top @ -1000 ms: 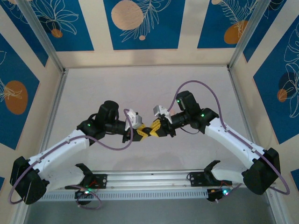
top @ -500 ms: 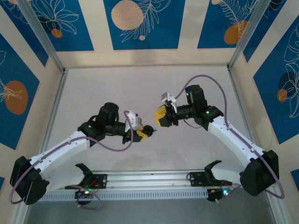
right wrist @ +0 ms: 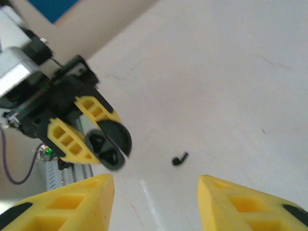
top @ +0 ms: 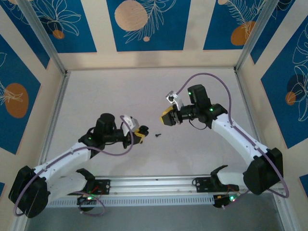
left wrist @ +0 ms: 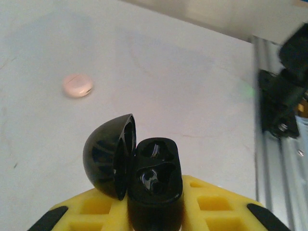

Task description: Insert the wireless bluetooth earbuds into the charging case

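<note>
The black charging case (left wrist: 155, 185) stands with its lid (left wrist: 107, 156) swung open to the left, and my left gripper (left wrist: 154, 214) is shut on its base. Something glossy sits in the case's nearer well; whether it is an earbud I cannot tell. In the top view the left gripper (top: 140, 133) holds the case well above the table. One tiny black earbud (top: 158, 135) lies loose on the table just right of it. The right wrist view has that earbud (right wrist: 179, 159) beyond my right gripper (right wrist: 156, 202), which is open with nothing between its fingers. In the top view the right gripper (top: 166, 118) hovers up and right of the earbud.
An aluminium rail (top: 154, 185) with black brackets runs along the near edge, also seen as the rail (left wrist: 279, 144) on the right of the left wrist view. A pale pink round spot (left wrist: 77, 85) lies on the white table. Patterned walls (top: 144, 24) enclose the sides.
My right gripper opened and drew back up and to the right, away from the case. The left arm pulled back leftward with the case. An earbud now lies on the table between them.
</note>
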Action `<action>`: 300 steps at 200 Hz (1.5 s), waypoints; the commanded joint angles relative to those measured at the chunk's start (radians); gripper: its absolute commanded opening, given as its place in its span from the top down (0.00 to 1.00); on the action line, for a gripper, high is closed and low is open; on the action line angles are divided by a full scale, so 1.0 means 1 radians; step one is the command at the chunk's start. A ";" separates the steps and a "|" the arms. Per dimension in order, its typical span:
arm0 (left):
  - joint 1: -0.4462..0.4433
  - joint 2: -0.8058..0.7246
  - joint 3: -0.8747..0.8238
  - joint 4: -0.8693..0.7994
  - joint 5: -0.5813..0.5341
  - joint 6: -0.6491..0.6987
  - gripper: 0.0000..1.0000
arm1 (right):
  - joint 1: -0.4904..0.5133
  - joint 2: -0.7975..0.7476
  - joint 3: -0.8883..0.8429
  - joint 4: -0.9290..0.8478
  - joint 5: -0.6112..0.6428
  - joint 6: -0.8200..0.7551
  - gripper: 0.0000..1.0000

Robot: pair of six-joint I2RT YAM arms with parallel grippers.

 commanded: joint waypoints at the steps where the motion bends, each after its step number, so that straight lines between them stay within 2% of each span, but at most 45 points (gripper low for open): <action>1: 0.060 -0.038 -0.050 0.109 -0.089 -0.142 0.75 | 0.022 0.062 0.063 -0.159 0.146 0.131 0.51; 51: 0.161 -0.083 -0.093 0.066 -0.165 -0.242 0.75 | 0.086 0.205 0.144 -0.247 0.219 0.111 0.51; 71: 0.176 -0.093 -0.093 0.043 -0.175 -0.258 0.75 | 0.106 0.288 0.198 -0.306 0.202 -0.031 0.52; 101: 0.194 -0.103 -0.096 0.037 -0.178 -0.291 0.75 | 0.129 0.411 0.267 -0.375 0.252 -0.313 0.50; 120: 0.208 -0.100 -0.093 0.019 -0.170 -0.306 0.75 | 0.126 0.455 0.294 -0.366 0.228 -0.422 0.49; 152: 0.224 -0.099 -0.096 0.003 -0.152 -0.313 0.75 | 0.127 0.502 0.323 -0.302 0.343 -0.578 0.44; 172: 0.230 -0.102 -0.096 -0.001 -0.145 -0.314 0.76 | 0.114 0.511 0.323 -0.261 0.369 -0.685 0.43; 186: 0.234 -0.099 -0.095 -0.002 -0.138 -0.312 0.76 | 0.100 0.519 0.337 -0.264 0.348 -0.742 0.43; 206: 0.239 -0.093 -0.093 -0.005 -0.126 -0.312 0.77 | 0.094 0.515 0.339 -0.302 0.261 -0.897 0.53; 217: 0.242 -0.094 -0.093 -0.008 -0.122 -0.310 0.77 | 0.096 0.505 0.323 -0.299 0.223 -0.967 0.54; 246: 0.253 -0.104 -0.099 -0.014 -0.123 -0.313 0.78 | 0.099 0.542 0.344 -0.339 0.205 -1.056 0.54; 300: 0.275 -0.114 -0.099 -0.021 -0.109 -0.309 0.80 | 0.146 0.651 0.385 -0.397 0.354 -1.147 0.55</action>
